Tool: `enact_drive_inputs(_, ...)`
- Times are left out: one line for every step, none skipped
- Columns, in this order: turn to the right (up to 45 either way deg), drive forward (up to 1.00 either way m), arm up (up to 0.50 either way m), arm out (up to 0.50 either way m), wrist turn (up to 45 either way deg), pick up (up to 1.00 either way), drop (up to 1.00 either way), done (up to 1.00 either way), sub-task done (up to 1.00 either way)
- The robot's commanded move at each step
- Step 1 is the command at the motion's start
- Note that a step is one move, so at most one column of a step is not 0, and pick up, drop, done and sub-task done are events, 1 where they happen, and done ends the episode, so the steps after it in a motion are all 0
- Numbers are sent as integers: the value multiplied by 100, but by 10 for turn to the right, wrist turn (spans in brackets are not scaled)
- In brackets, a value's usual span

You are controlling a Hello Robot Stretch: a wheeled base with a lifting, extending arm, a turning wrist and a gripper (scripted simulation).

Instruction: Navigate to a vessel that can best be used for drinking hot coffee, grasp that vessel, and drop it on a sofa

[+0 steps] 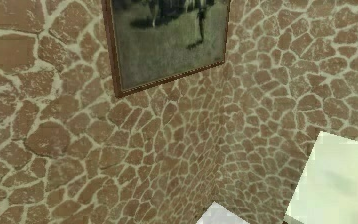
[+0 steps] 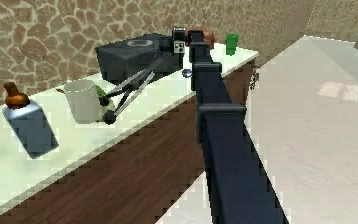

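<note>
A white mug (image 2: 81, 99) stands on the pale countertop (image 2: 152, 100) in the arm side view, left of the middle. My arm (image 2: 222, 130) rises from the bottom edge and reaches over the counter. The gripper (image 2: 108, 108) has its dark body beside two small white marked squares. Its thin fingers (image 2: 127, 88) slant down to the left and end right next to the mug's side. I cannot tell whether it holds anything, nor whether the fingers touch the mug.
A pale blue bottle (image 2: 29, 125) with a brown cap stands left of the mug, and a green vessel (image 2: 230, 42) sits at the counter's far end. The counter front is brown wood (image 2: 137, 160). Ahead is a stone wall (image 1: 77, 140), a framed picture (image 1: 167, 40) and a pale surface (image 1: 332, 180).
</note>
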Motion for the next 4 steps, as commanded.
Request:
enact_drive_inputs(0, 0, 0, 0, -90, 0, 0, 0, 0)
enact_drive_inputs(0, 0, 0, -48, 0, 0, 0, 0, 0)
enact_drive_inputs(-450, 0, 0, 0, 0, 0, 0, 0, 0)
enact_drive_inputs(-450, 0, 0, 0, 0, 0, 0, 0, 0)
